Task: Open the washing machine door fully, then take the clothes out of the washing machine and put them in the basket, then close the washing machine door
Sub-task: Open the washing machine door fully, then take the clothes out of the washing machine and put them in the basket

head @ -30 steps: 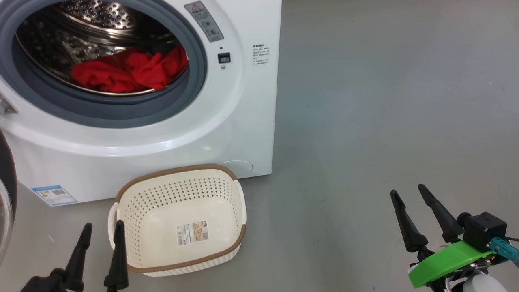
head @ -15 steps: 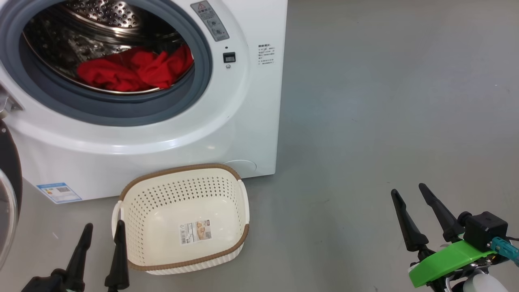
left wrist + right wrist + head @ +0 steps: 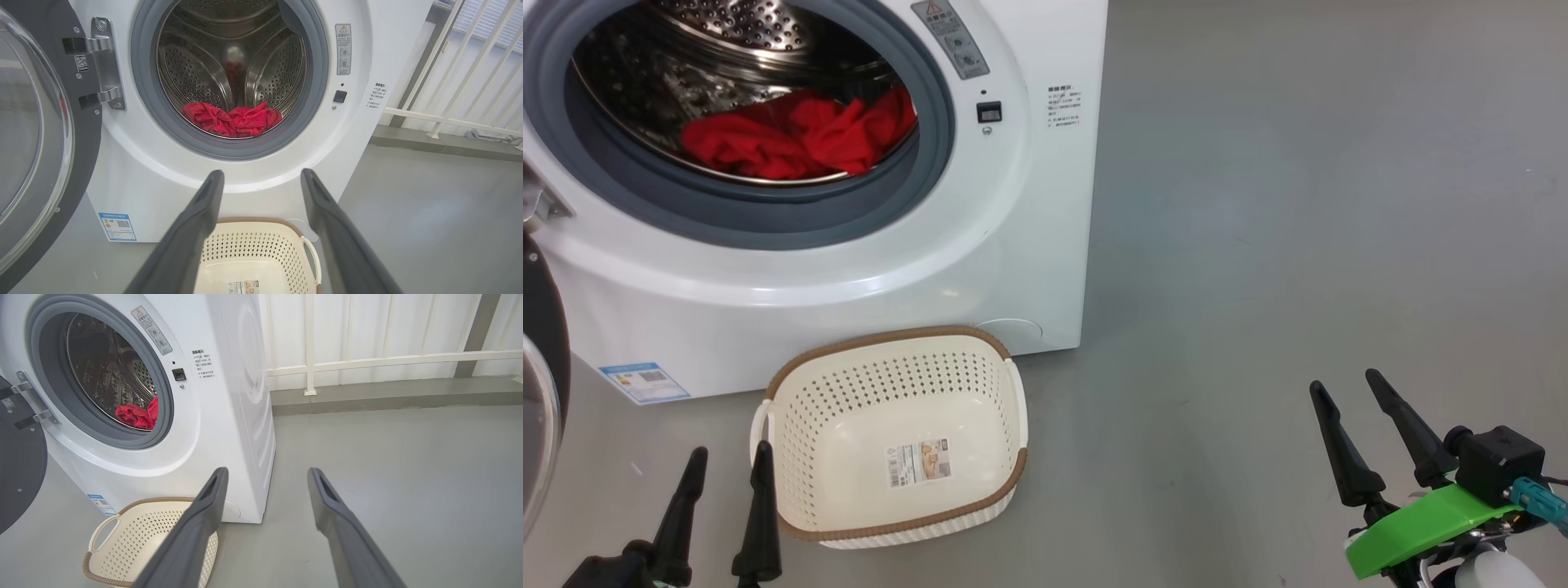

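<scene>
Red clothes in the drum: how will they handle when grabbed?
Likely floppy: the clothes lie crumpled in folds, so a pinched part should drape and trail. They overlap, so may come out as one clump, dragging over the grey seal.

Washing machine (image 3: 849, 282) mouth unblocked, door (image 3: 36, 134) aside.

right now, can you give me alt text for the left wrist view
Open white washing machine with red clothes lying in its steel drum, door swung wide at left. The left hand, open, points at it above a cream basket.
</scene>
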Robot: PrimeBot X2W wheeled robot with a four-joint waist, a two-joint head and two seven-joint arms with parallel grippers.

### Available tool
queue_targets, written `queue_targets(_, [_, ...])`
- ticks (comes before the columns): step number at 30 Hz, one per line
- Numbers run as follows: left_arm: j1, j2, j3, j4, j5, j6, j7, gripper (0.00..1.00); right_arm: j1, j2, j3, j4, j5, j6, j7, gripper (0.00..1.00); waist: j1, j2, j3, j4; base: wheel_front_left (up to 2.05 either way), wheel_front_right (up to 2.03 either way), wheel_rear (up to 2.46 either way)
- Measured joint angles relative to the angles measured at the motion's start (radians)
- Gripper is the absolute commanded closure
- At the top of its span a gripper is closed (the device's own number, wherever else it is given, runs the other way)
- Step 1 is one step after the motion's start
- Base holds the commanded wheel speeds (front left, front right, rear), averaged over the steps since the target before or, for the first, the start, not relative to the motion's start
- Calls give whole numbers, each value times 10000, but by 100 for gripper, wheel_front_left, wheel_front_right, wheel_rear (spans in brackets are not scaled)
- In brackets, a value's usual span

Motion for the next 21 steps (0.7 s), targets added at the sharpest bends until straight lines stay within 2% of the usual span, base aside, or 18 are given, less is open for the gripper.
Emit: queue_targets(21, [-35,0,48,-10,0,0,0,0,-5,36,17,-2,0,2,0,0,0,0,107,103,79,-82,3])
